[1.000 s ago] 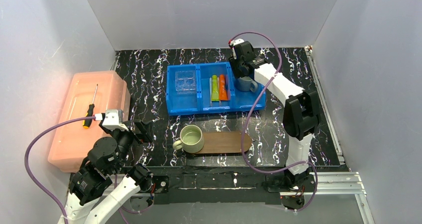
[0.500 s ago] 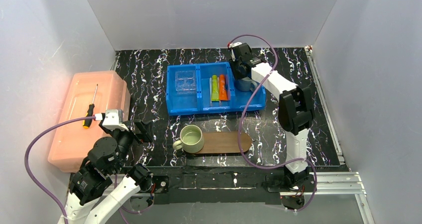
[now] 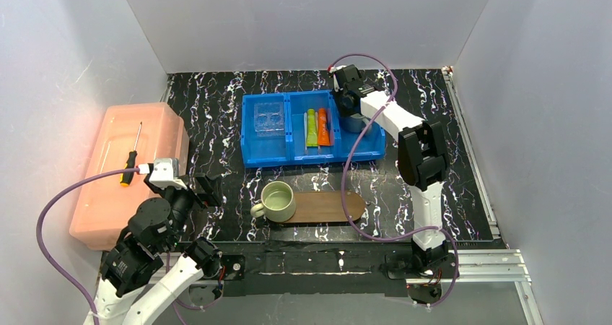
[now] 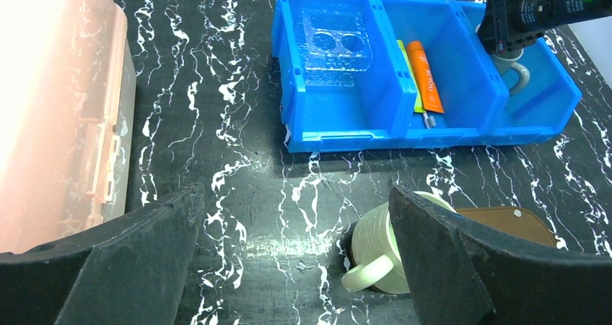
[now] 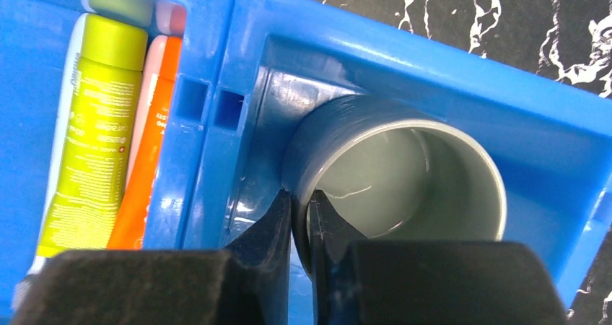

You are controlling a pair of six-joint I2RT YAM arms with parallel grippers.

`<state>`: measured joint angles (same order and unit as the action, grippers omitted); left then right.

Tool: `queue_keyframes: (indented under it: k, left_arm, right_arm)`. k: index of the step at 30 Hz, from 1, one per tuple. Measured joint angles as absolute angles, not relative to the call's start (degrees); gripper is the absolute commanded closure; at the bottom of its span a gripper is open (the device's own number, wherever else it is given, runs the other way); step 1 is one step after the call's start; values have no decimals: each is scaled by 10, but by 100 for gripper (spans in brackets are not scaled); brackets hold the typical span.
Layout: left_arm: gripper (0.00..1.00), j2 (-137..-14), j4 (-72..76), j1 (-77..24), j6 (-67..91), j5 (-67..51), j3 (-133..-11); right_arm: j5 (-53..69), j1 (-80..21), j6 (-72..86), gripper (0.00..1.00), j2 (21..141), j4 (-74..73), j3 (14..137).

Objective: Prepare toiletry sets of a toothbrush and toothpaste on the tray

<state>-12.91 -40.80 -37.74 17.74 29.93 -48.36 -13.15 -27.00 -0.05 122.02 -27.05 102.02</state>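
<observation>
Since the earlier top view the right arm has stretched further over the bin (image 3: pixel 317 159); the right gripper (image 3: pixel 350 112) has dropped into the bin's right compartment, its jaws narrowing onto the grey mug (image 3: pixel 355 126); the left arm has not shifted. Top view: the tray (image 3: pixel 328 207) lies near the arms, bearing only the green mug (image 3: pixel 278 201) on its left end; the green tube (image 3: pixel 311 128) and orange tube (image 3: pixel 322 126) lie side by side in the middle compartment, well apart from the tray; a clear holder (image 3: pixel 268 119) occupies the left compartment. Left wrist view: the left gripper (image 4: pixel 296 209) hangs wide open over the tabletop (image 4: pixel 238 159), holding nothing; lettering runs along the orange tube but is too small to read. Right wrist view: the fingers straddle the grey mug's near wall, one inside and one outside, pinched on the rim; a pale strip between the tubes is probably a toothbrush (image 5: pixel 148 87); the green tube carries small dark print and a red mark, neither legible. Judgement: the grip on this second mug suggests it is bound for the tray as the second set's cup; no brush or tube has yet been set out, so the task stands at an early stage.
</observation>
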Motion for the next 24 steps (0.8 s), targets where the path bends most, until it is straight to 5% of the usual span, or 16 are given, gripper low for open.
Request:
queue_keyframes:
  k: [2,24]
  left_arm:
    - [1,-131,-408,-377,177,300,-484]
    - [1,-154,-408,-377,175,301,-484]
  right_arm:
    - [-126,-270,0,99,1220,-270,1021]
    - [-125,-272,3,99,1152,-299,994]
